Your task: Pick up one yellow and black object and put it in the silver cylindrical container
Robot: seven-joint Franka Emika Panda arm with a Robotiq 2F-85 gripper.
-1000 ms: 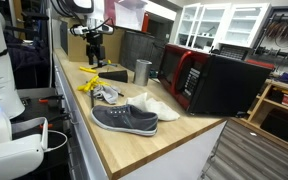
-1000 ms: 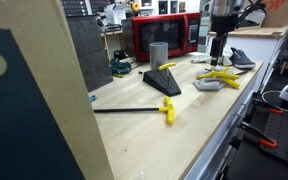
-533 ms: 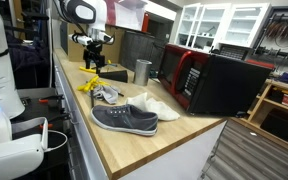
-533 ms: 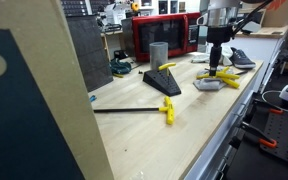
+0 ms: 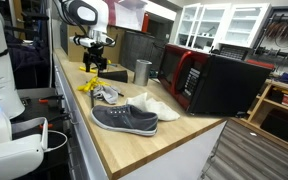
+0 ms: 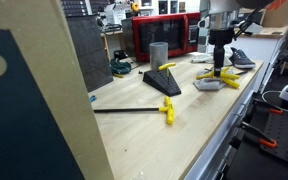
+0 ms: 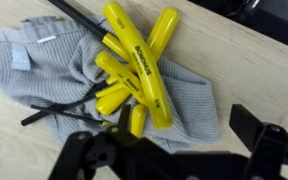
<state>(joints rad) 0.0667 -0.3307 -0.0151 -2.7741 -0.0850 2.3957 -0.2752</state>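
Workshop room as I see it from my station.
A long pale wooden countertop (image 5: 154, 150) runs back toward white glass-fronted cabinets (image 5: 224, 25); a tool rack (image 5: 284, 35) hangs on the far wall, a wooden shelf unit (image 5: 279, 105) stands beside the bench, and the indoor light is even.

In the wrist view the jaws are dark blurs, cut off by the bottom edge. The grey cloth (image 7: 44, 80) runs past the left edge, its middle covered by the yellow handles (image 7: 144, 70). In both exterior views the inside of the silver container (image 5: 142, 71) is hidden.

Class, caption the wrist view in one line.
Open gripper hovers over yellow-handled tools lying on a grey cloth on the wooden table.
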